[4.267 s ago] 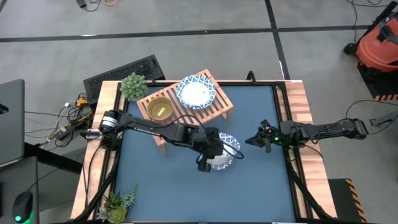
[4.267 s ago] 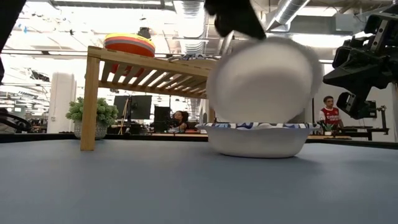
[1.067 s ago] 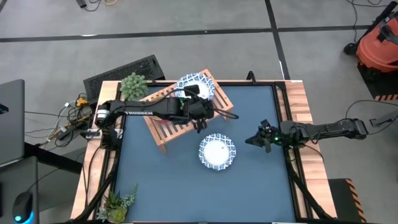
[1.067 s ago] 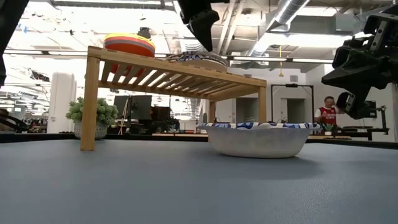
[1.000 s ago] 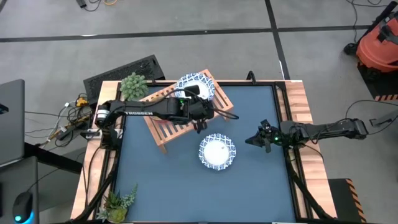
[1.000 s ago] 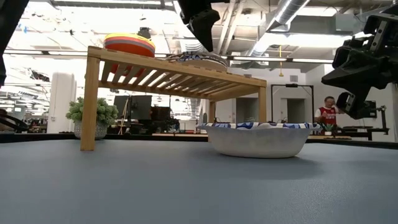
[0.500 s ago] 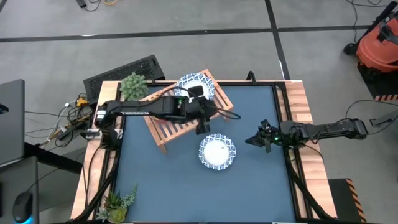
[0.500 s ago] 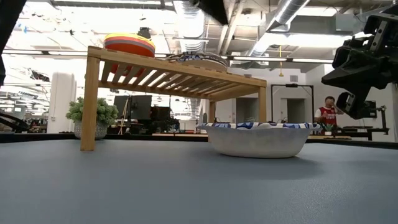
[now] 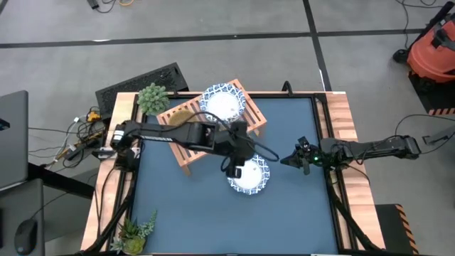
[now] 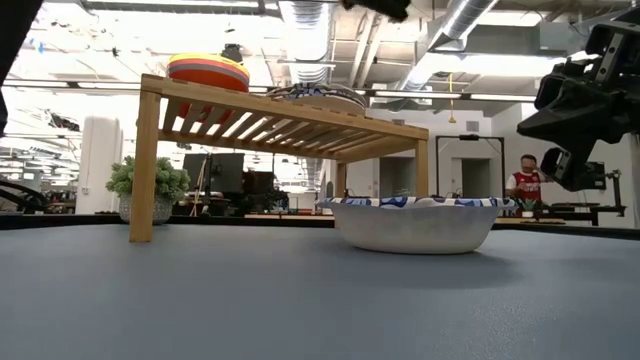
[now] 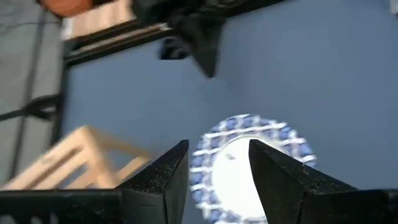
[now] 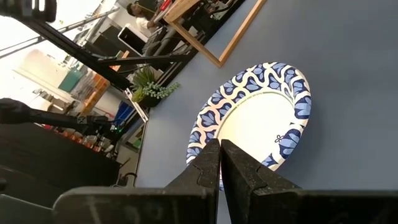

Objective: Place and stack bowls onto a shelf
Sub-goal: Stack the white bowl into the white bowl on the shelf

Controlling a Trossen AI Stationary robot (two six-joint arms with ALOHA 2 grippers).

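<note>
One white bowl (image 9: pixel 249 175) under spread left tool (image 11: pixel 217 163); right tool (image 12: pixel 220 157) pressed together, wrist views only.

Two slim black jointed arms with looping black cables, dark wedge-shaped fingers (image 11: pixel 160 180).

The left arm (image 9: pixel 178 133) covers most of the shelf (image 9: pixel 250 112) from above, so the small bowl stack (image 10: pixel 208 70) only shows clearly in the low view, and orange, red and yellow rims read there. The left gripper (image 10: pixel 378 6) is cut off by that view's top edge. The white bowl on the table (image 11: pixel 252 163) is smeared in the left wrist view and half behind the fingers (image 11: pixel 161 180).
</note>
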